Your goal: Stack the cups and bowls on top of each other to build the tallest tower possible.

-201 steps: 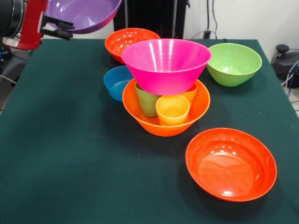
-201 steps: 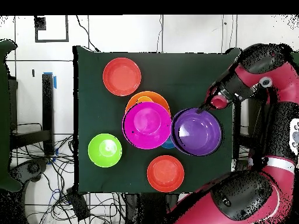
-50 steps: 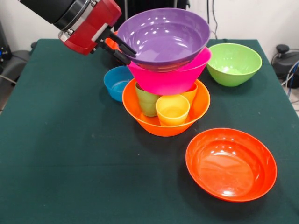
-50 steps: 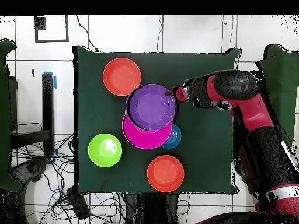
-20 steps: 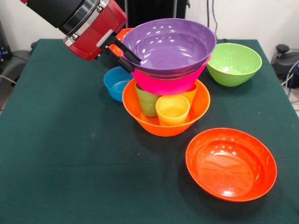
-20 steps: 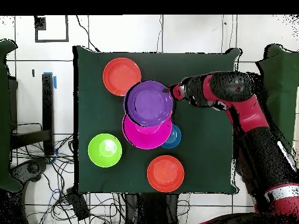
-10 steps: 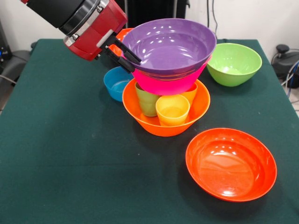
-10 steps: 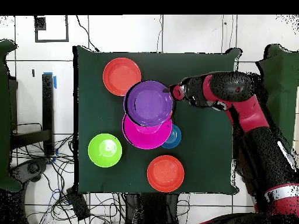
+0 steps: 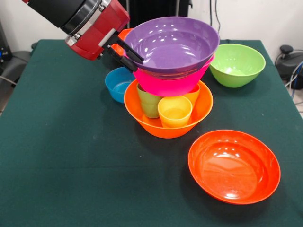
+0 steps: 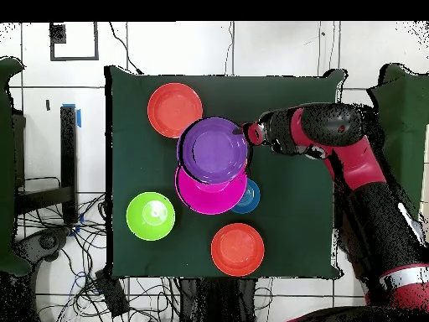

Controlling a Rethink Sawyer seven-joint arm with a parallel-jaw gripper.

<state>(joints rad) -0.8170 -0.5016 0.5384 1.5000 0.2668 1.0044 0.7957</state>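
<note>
Gripper [image 9: 127,53] fingers clamping the glossy purple plastic bowl's [image 9: 171,45] rim, we are now resting it, off-centre, in the large pink plastic bowl [image 9: 173,82], raising our tower.

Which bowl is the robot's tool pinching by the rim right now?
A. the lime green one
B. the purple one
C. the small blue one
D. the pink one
B: the tool is closed on the rim of the purple bowl, above the pink bowl.

A glossy black arm [image 9: 61,9] ends in a red wrist housing [image 9: 97,28] with slim black jaws.
</note>
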